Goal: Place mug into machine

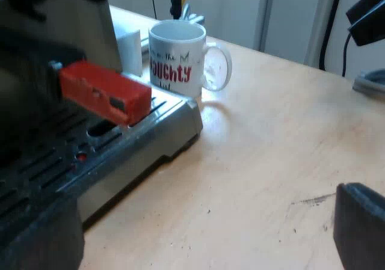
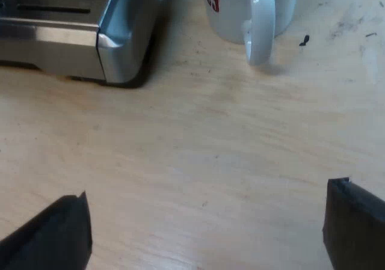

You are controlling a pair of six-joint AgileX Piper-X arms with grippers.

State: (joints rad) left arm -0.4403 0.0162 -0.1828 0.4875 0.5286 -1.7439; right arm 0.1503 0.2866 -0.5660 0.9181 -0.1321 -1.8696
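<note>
not started: mug (image 2: 231,17) sits on the worktop (image 2: 198,138) beside the machine (image 2: 120,41), ahead of my wide, empty right tool (image 2: 201,234).

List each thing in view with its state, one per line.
mug: upright on the table beside the machine, off its tray, not gripped.
red-ended handle: locked into the machine's front, jutting over the tray.
left hand: open, holding nothing.
right hand: open, holding nothing, facing the mug.
</note>
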